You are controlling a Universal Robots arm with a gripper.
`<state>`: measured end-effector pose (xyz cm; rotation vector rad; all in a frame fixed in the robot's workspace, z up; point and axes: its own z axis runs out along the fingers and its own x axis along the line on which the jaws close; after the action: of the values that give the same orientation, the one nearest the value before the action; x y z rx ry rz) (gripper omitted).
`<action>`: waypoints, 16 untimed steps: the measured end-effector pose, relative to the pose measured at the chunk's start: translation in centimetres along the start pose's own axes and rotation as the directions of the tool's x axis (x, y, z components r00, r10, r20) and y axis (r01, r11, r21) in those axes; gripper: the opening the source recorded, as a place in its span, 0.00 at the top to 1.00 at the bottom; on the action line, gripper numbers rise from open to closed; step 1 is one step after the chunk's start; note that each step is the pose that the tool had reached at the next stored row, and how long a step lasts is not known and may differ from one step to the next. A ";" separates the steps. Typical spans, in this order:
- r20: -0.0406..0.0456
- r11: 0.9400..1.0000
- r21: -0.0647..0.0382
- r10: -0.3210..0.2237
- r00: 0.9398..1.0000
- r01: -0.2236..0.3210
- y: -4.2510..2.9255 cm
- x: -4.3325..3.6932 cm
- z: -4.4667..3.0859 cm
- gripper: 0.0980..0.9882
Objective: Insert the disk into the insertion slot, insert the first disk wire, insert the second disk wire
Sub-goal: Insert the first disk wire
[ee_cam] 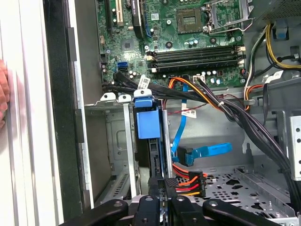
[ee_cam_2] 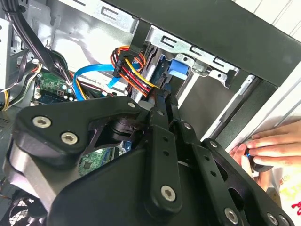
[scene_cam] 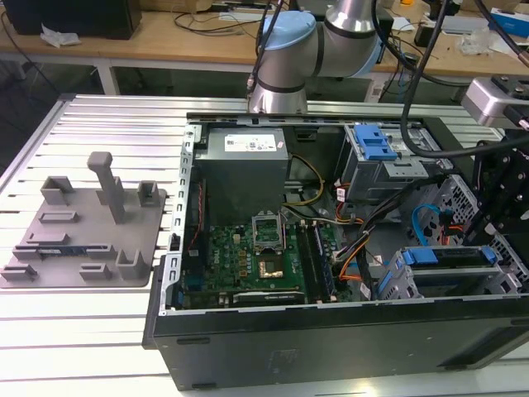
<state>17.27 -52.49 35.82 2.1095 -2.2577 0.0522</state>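
Evidently the flat disk in its bright blue plastic carrier frame [ee_cam: 143, 123] sits inside the boxy grey sheet-metal insertion slot [ee_cam: 115, 155], the black gripper [ee_cam: 162, 188] pinching its rear edge between narrowed jaws, while the blue data wire [ee_cam: 207, 150] and the red-orange-yellow power wire [ee_cam: 189, 182] seem unplugged beside it.

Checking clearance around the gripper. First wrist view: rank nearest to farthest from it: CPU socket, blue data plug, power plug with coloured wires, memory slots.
From the gripper:
1. power plug, right beside it
2. blue data plug, just beyond the power plug
3. memory slots, on the motherboard
4. CPU socket, beyond the slots
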 end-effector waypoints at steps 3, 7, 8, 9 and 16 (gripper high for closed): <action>0.000 1.000 0.000 0.000 1.000 0.000 0.04 0.00 0.02 0.93; 0.000 1.000 0.000 0.000 1.000 0.000 0.05 -0.01 0.13 0.93; 0.000 1.000 0.000 0.000 1.000 0.000 0.05 -0.01 0.16 0.93; 0.000 1.000 0.000 0.000 1.000 0.000 0.05 -0.02 0.18 0.93; 0.000 1.000 0.000 0.000 1.000 0.000 0.07 -0.15 0.39 0.93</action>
<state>17.21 -52.36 35.42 2.1094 -2.2579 0.0519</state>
